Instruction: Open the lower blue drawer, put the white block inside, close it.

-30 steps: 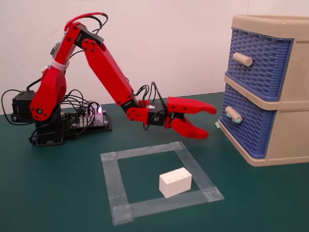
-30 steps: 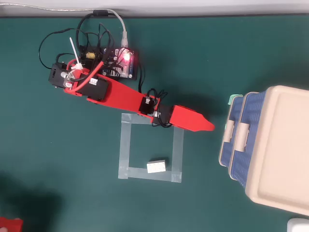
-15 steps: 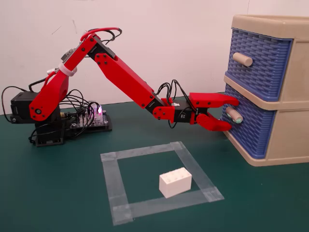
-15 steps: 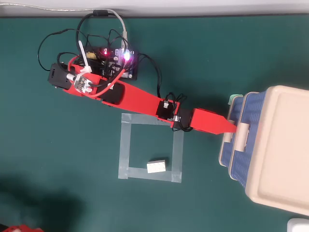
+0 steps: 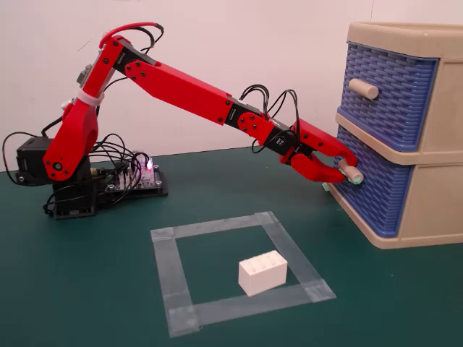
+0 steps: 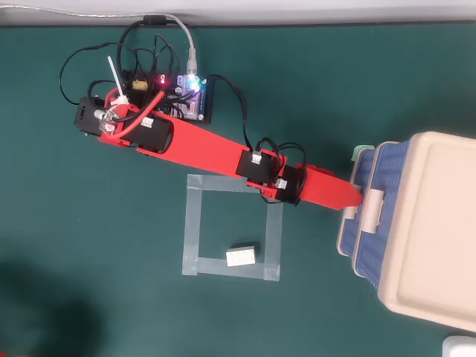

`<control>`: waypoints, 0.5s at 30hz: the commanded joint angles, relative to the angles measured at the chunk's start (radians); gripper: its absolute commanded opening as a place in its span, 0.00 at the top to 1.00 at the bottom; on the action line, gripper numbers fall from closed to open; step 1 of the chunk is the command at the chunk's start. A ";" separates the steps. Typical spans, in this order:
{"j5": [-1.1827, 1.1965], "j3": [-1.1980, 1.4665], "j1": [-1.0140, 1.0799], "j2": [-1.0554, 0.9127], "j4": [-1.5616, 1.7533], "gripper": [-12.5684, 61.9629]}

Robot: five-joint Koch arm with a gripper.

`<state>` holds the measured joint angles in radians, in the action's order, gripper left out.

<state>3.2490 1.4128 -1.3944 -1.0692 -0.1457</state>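
Fixed view: gripper [image 5: 346, 168] closed narrow around the green-tipped handle [image 5: 352, 173] of the lower blue drawer [image 5: 373, 186]; handle axis running along the drawer front. White block [image 5: 262, 273] flat inside the tape square [image 5: 239, 271], long axis rising rightward.

Overhead view: gripper [image 6: 357, 197] touching the drawer front [image 6: 349, 223], jaws stacked. White block [image 6: 242, 256] lying left-right near the square's bottom edge, well apart from the cabinet [image 6: 431, 230].

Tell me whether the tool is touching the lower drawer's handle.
Touching. In the fixed view the tool has its two jaws around the green-tipped handle of the lower blue drawer, with no gap showing between jaws and handle.
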 commanded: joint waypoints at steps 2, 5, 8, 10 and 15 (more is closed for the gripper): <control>0.078 0.181 -0.009 -0.206 -0.067 0.94; 0.078 0.428 0.000 -0.410 -0.066 0.94; 0.078 0.598 0.002 -0.538 -0.066 0.94; 0.074 0.627 0.000 -0.543 -0.058 0.88; 0.067 0.627 0.008 -0.627 -0.072 0.36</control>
<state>3.2797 2.0417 -1.3775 -1.6291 -0.2163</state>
